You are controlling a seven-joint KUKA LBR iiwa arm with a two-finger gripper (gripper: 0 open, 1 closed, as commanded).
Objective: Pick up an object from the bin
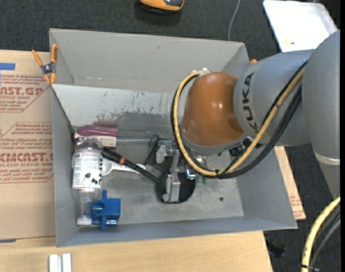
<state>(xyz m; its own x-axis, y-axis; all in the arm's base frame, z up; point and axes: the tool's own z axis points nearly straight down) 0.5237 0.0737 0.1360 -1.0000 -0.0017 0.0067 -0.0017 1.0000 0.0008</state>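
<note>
Now | step: reach | gripper (pixel 172 191) low over black round thing (pixel 186 196) | fingers' spread: cannot tell | next: pinch, lift clear

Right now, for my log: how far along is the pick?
Done: the gripper is down in the bin, at a black round thing beside the end of the black handle with the red band. In hand: no grip is visible. Left: grasping and lifting; the clear bottle and blue block lie at the left.
</note>
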